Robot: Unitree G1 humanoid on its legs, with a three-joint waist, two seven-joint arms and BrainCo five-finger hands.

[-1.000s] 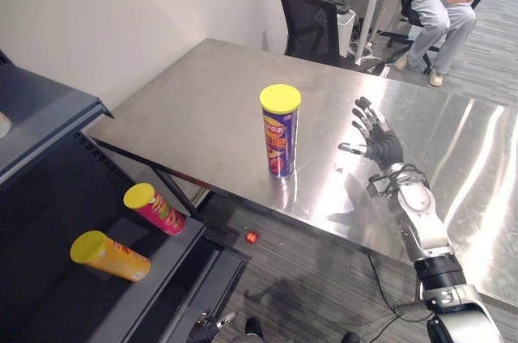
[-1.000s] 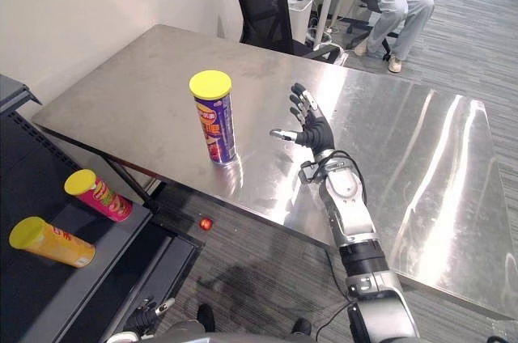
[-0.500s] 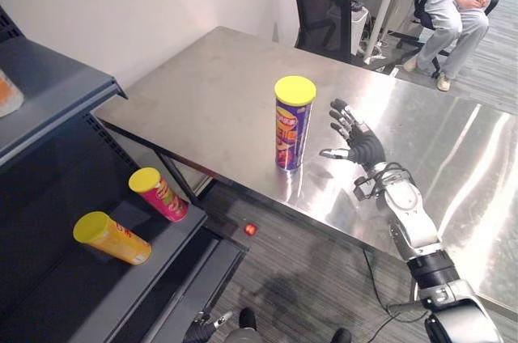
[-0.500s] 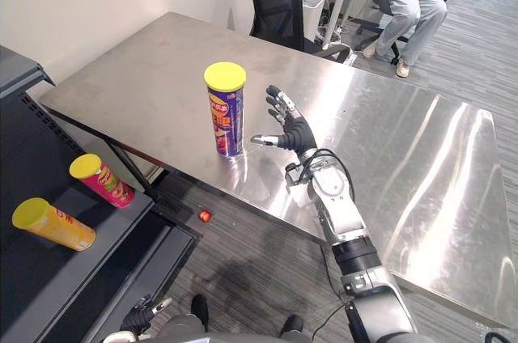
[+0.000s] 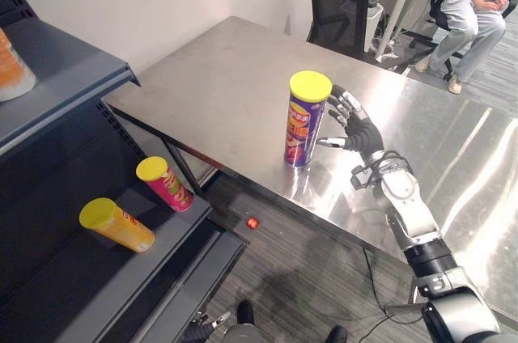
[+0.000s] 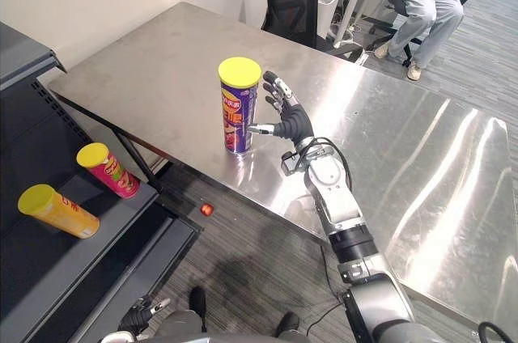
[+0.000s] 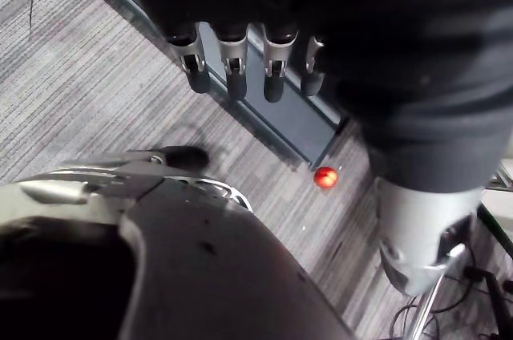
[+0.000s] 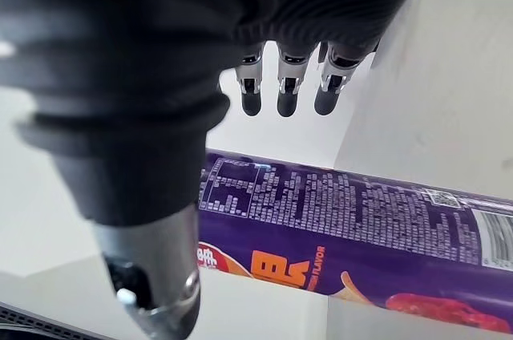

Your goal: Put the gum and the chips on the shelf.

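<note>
Purple chips can (image 5: 306, 126) — right hand (image 5: 358, 134) beside, splayed

A small red ball (image 5: 252, 222), perhaps, lies on the floor (image 5: 307, 278) near the steel table (image 5: 218, 84); a black chair (image 5: 336, 10) beyond.

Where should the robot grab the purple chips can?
Around the middle of its round side, coming from the right. The can stands upright on the table, narrow enough for fingers and thumb to wrap round, and the open right hand is beside it there. Grabbing near the lid might tip it.
</note>
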